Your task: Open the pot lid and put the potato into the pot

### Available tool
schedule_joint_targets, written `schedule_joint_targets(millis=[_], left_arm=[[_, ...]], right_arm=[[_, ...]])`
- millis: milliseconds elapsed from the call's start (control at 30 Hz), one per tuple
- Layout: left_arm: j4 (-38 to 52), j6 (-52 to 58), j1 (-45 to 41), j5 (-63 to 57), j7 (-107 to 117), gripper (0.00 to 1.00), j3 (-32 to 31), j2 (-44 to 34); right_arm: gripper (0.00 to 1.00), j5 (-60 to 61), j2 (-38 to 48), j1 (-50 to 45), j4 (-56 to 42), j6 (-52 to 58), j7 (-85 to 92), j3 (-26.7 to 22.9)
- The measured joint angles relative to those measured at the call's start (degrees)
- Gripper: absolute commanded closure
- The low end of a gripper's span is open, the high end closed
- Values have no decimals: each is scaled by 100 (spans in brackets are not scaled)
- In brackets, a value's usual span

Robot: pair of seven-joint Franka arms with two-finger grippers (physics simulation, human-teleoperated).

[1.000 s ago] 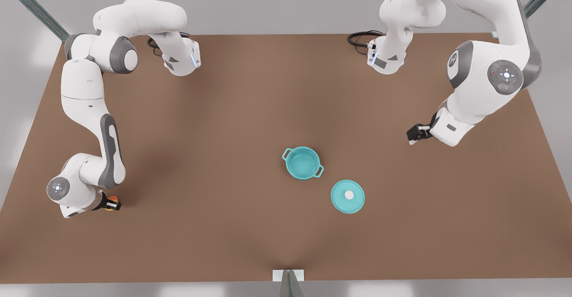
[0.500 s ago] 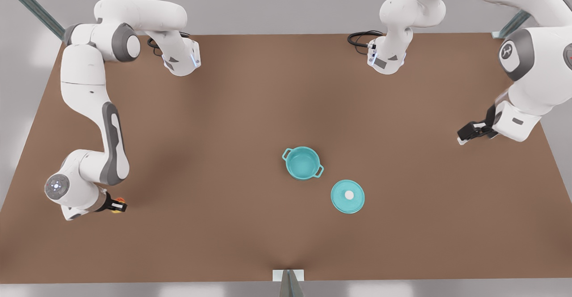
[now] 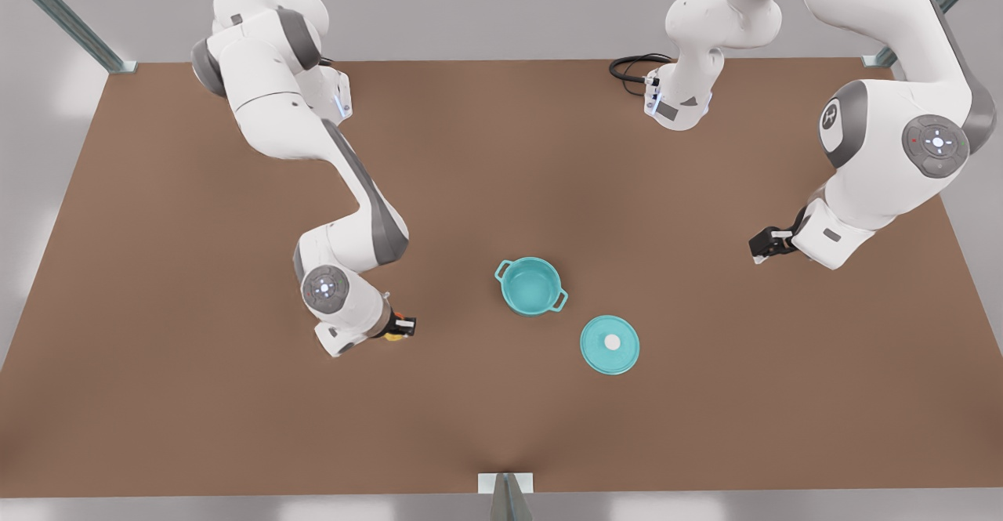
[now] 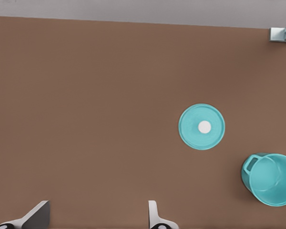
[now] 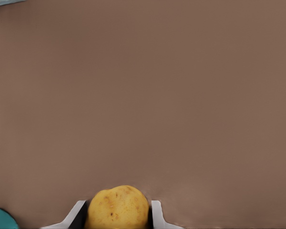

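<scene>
Lid step done: pot lid lies on desk just beside open pot; right gripper, fingers clamped on potato, near pot w/ drop left; left gripper waits farther off, fingers apart, empty.

Potato cut off at frame edge, r. wrist view; pot clipped at edge, l. wrist view.

I see small round teal pot mid brown table; flat teal lid w/ white knob just beside, toward front view's right; yellow oval potato well left.
</scene>
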State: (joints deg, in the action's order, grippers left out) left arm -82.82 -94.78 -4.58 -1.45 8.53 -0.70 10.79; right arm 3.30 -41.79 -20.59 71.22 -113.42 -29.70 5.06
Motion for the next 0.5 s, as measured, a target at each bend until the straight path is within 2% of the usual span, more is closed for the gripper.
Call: schedule_joint_targets(millis=[133,333,500], left_arm=[[0,-2,1,-21,-19,0,0,-3],[19,36,6,-29,-39,0,9,-18],[18,83,13,-34,-52,0,17,-34]], right_arm=[[48,17,-170,-655,-111,57,-808,60],[48,27,-990,-1458,-1021,22,-1918,41],[47,31,-1478,-1911,-1219,-243,-2679,22]])
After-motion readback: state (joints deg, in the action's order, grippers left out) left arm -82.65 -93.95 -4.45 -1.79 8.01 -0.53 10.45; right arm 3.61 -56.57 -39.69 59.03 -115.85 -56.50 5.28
